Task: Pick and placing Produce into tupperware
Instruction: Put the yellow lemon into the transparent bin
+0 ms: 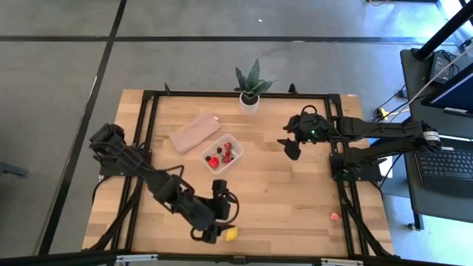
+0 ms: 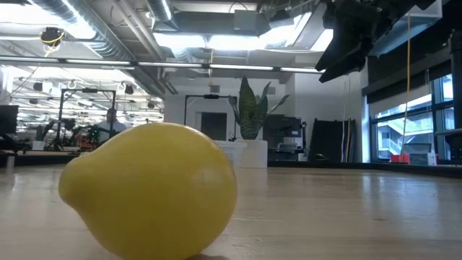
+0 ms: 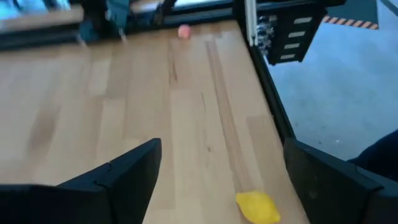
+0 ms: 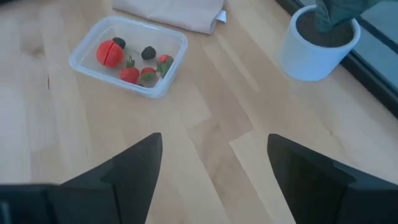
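Observation:
The clear tupperware (image 1: 222,154) (image 4: 129,55) sits mid-table and holds a red round piece (image 4: 110,53), strawberries and dark berries. A yellow lemon (image 1: 231,234) (image 3: 257,207) (image 2: 151,191) lies on the wood near the table's near edge. My left gripper (image 1: 214,224) (image 3: 221,177) is open just beside the lemon, its fingers apart over the table. A small pink piece (image 1: 334,216) (image 3: 184,31) rests near the right rail. My right gripper (image 1: 288,145) (image 4: 214,168) hovers open to the right of the tupperware, holding nothing.
A potted green plant in a white pot (image 1: 250,94) (image 4: 316,43) stands at the far edge. A flat tan piece (image 1: 195,132) lies just beyond the tupperware. Black frame rails (image 1: 342,199) border the table's sides; bare wood lies between the tupperware and the lemon.

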Controlling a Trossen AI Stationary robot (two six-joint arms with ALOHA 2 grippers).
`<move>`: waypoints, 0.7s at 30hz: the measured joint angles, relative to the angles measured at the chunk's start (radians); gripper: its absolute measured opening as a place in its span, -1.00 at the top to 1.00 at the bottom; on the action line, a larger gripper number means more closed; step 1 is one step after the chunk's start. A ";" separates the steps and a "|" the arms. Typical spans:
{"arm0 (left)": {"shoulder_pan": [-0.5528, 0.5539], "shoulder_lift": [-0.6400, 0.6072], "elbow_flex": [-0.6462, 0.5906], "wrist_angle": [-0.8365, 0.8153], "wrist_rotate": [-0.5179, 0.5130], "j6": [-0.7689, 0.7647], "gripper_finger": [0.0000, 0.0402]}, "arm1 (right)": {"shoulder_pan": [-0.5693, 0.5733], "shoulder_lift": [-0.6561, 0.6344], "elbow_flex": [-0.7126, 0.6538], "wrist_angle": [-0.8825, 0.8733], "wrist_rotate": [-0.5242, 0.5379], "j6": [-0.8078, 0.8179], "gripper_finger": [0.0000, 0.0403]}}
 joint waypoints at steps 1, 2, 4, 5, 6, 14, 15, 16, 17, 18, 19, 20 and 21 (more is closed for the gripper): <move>-0.002 0.011 0.000 -0.005 0.002 -0.032 -0.64 | 0.000 0.000 0.000 0.000 0.000 0.023 -0.45; -0.003 0.022 0.000 -0.013 0.011 -0.072 -0.64 | 0.000 0.000 0.000 0.000 0.000 0.045 -0.45; -0.002 0.048 0.000 -0.016 0.043 -0.167 -0.64 | 0.000 0.000 0.000 0.000 -0.001 0.085 -0.45; -0.002 0.061 0.000 -0.018 0.054 -0.214 -0.64 | 0.000 0.000 0.000 0.000 0.000 0.101 -0.45; -0.002 0.074 0.000 -0.017 0.067 -0.260 -0.63 | 0.000 0.000 0.000 0.000 0.000 0.104 -0.45; -0.007 0.157 -0.001 0.016 0.192 -0.451 -0.65 | 0.000 0.000 0.000 -0.002 0.000 0.133 -0.45; -0.013 0.158 -0.001 0.027 0.205 -0.451 -0.65 | 0.000 0.000 0.000 -0.002 0.000 0.134 -0.45; -0.020 0.160 -0.001 0.043 0.208 -0.451 -0.65 | 0.000 0.000 0.000 -0.002 0.000 0.145 -0.45; -0.026 0.161 -0.001 0.063 0.211 -0.454 -0.65 | 0.000 0.000 0.000 -0.002 0.000 0.156 -0.45; -0.033 0.162 -0.001 0.081 0.212 -0.455 -0.64 | 0.000 0.000 0.000 -0.002 0.000 0.160 -0.45; -0.039 0.162 -0.001 0.102 0.214 -0.455 -0.63 | 0.000 0.000 0.000 -0.003 0.000 0.165 -0.45; -0.044 0.162 -0.001 0.127 0.213 -0.455 -0.62 | 0.000 0.000 0.000 -0.003 0.000 0.172 -0.45; -0.049 0.162 -0.001 0.150 0.211 -0.455 -0.62 | 0.000 0.000 0.000 -0.004 0.000 0.180 -0.45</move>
